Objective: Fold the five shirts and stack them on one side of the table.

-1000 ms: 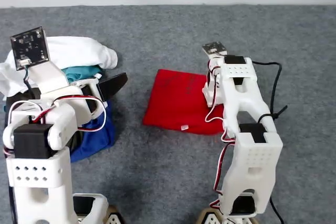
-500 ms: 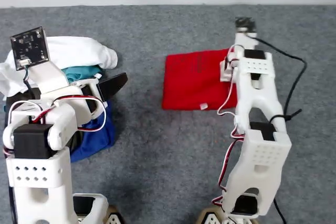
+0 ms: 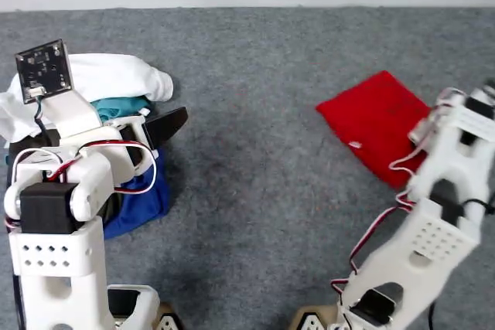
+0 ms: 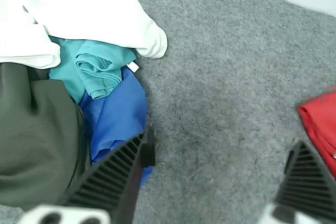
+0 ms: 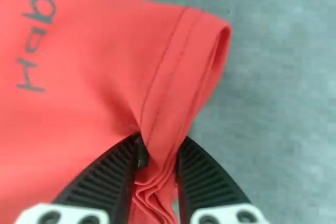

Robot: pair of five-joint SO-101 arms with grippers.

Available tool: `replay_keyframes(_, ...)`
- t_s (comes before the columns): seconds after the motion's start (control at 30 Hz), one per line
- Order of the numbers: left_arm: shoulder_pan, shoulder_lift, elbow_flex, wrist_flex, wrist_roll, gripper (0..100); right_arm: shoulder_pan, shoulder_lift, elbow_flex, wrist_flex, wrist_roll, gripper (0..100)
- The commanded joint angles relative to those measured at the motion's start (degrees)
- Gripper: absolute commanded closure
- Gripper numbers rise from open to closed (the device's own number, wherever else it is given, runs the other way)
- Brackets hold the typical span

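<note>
Red shirt, folded into a rough rectangle, lies flat on the right side of the table, turned diagonally so one corner points toward the far edge. A small white tag sticks out at its edge on the side facing the middle of the table. Its right-hand part passes under the right arm, which leans over it from the near side. In the right wrist view the red shirt carries dark lettering, and a stitched hem runs down its folded edge. The right gripper has its jaws drawn almost together, pinching that hem. Several thin layers of red cloth are bunched and pleated between the two black ribbed fingers.

The other four shirts sit in a loose heap on the left side of the table, well apart from the red one. A crumpled white shirt lies farthest back, with a teal shirt just beside it. The blue shirt is nearer, partly under the left arm. The left wrist view shows the white shirt overlapping the teal shirt, which rests on the blue shirt. A dark olive shirt lies against them.

The left gripper hangs above the edge of this heap with its jaws spread wide and nothing between them. One finger is over the blue cloth, the other over the grey carpet-like table cover.
</note>
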Motion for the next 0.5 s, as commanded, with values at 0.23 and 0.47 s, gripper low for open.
replay_keyframes(0.23,0.35,-0.7,-0.22,-0.62,-0.53,62,10.95,-0.66,6.15,4.53,-7.12,99.0)
replay_keyframes(0.47,0.35,-0.7,-0.22,-0.62,-0.53,62,14.2,-0.66,9.14,4.09,-8.26,99.0)
